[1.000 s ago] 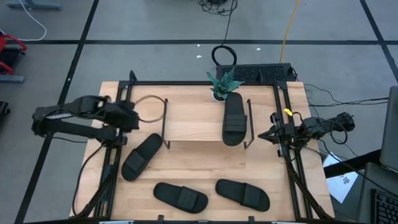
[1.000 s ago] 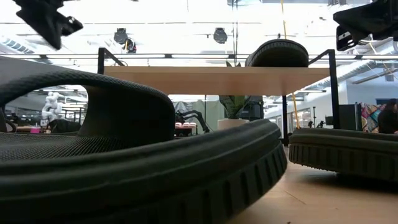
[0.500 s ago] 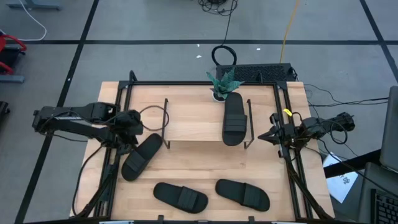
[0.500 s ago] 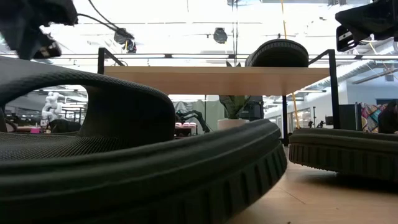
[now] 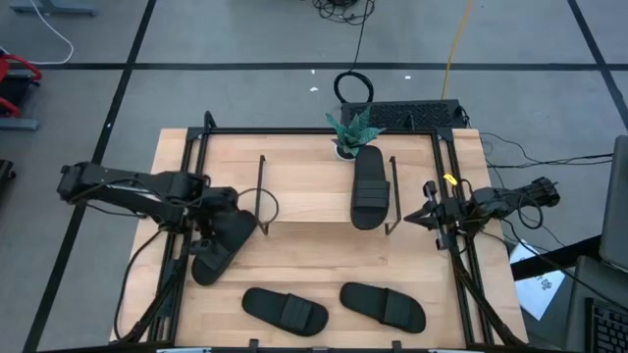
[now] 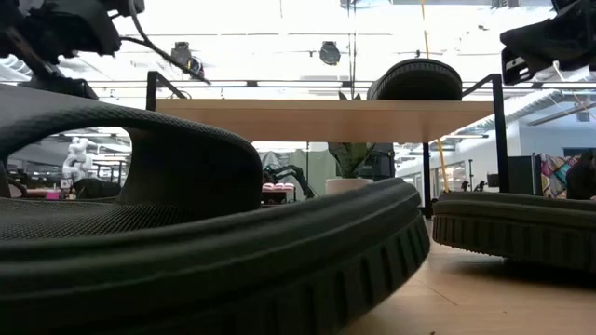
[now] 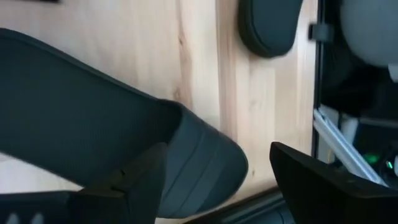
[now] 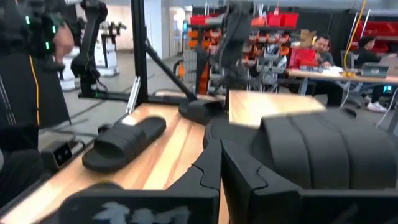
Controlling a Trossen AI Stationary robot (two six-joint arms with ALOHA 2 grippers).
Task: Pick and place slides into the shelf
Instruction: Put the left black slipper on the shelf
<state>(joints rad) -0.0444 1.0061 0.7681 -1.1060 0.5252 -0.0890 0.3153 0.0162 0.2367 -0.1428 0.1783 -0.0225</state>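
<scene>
One slide (image 5: 369, 186) is already laid on the shelf (image 5: 309, 192); three are left on the table, incl. the one (image 5: 222, 244) by the shelf's left end now being approached. The L gripper (image 5: 228, 218) is held wide open right over it, nothing gripped yet; the R gripper (image 5: 430, 211) is parked shut at the shelf's right end. Next, prob.: fingers to be lowered astride the slide's edge and closed before it is lifted.

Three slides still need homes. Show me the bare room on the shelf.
The shelf top is bare from its left edge across to the slide lying at its right end. The table's front strip is crowded: two slides lie there, and the left gripper hangs open over another.
</scene>
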